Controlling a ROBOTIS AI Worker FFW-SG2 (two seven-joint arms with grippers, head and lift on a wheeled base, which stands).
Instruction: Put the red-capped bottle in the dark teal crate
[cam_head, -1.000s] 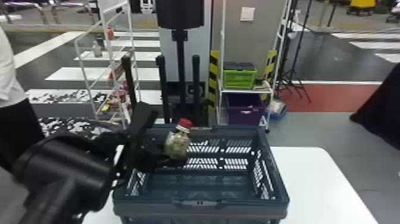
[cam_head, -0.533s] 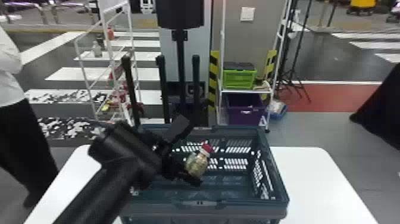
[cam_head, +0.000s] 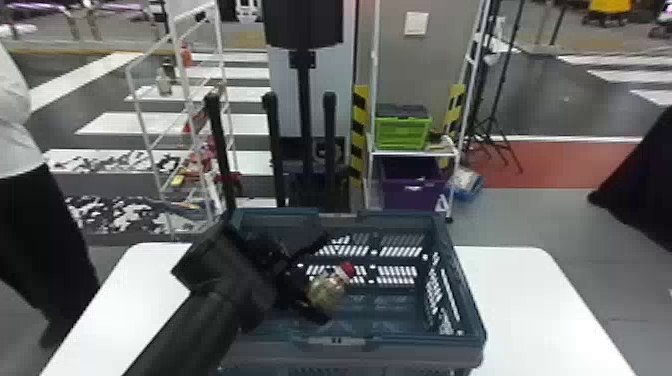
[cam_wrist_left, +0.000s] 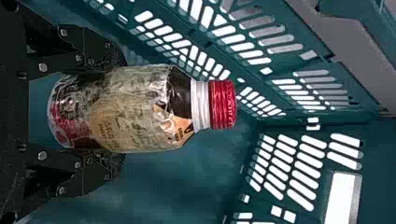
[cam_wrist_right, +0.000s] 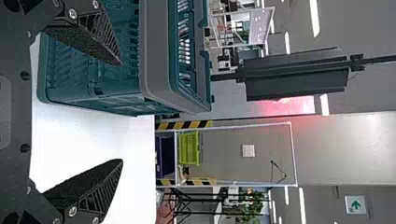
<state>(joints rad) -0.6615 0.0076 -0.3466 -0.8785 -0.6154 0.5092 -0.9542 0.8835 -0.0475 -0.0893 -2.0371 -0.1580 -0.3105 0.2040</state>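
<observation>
Bottle (cam_head: 326, 294) in my left gripper (cam_head: 314, 286): I have it pinched around the middle, one finger on each side of its body. I am holding it over the inside of the crate (cam_head: 410, 344), toward the crate's left side. It tilts, with its red cap (cam_head: 346, 270) up and leaning to my right. I cannot tell whether its base touches the crate floor.

From my left wrist I see the cap pointing away from my palm, clear of my fingers. A white ring sits just under it, and the label is tan and dark, with some red near the base. The crate's slotted walls meet in a corner beyond the bottle.

My right gripper (cam_wrist_right: 122, 112) is spread wide. My right wrist view takes in the crate's outside behind one finger and the white table (cam_head: 530, 305) behind the other.

The crate stands on the table, its open top up, with white tabletop on both sides of it. Past the table, a green box (cam_head: 402, 132) rests on a white shelf (cam_head: 416, 153), and a purple box (cam_head: 414, 190) is below it. To my left of those stands a white rack (cam_head: 146, 135), and to my right a black tripod (cam_head: 492, 120).
</observation>
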